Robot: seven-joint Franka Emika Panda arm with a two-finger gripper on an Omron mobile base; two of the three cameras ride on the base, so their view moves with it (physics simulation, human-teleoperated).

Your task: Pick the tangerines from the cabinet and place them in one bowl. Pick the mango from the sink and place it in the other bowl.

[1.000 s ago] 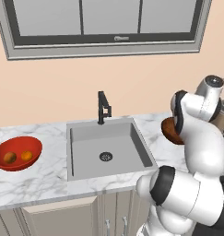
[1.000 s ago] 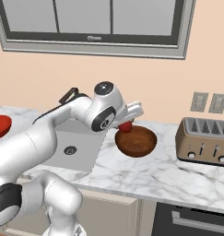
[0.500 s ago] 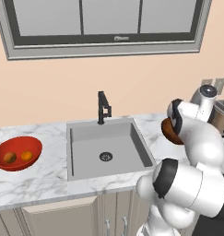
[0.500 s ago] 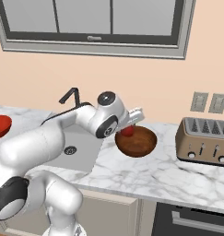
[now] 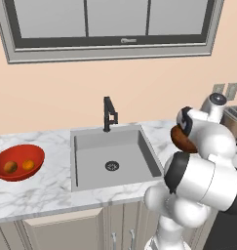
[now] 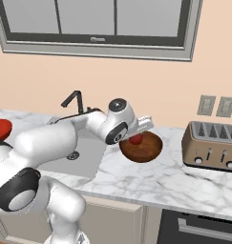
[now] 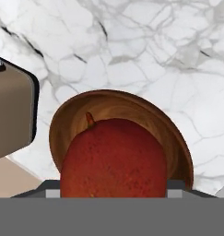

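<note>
My gripper [image 6: 136,137] is shut on the mango [image 6: 135,139], a red oval fruit that sits large at the bottom of the hand view [image 7: 113,159]. It hangs just above the inside of the dark brown bowl [image 6: 145,150], whose rim [image 7: 132,99] curves around the fruit from behind. Far left on the counter, the red bowl [image 5: 8,157] holds two tangerines [image 5: 10,167] [image 5: 28,165]. The sink [image 5: 90,146] lies bare between the two bowls. The cabinet is below the counter.
A tan toaster [image 6: 213,145] stands on the marble counter right of the brown bowl, its side close to the bowl in the hand view [image 7: 12,115]. The black faucet [image 5: 109,114] rises behind the sink. My own arm hides part of the brown bowl [image 5: 181,140].
The hand with the mango has sunk a little, from the brown bowl's left rim down over its inside. The grip has not changed.
</note>
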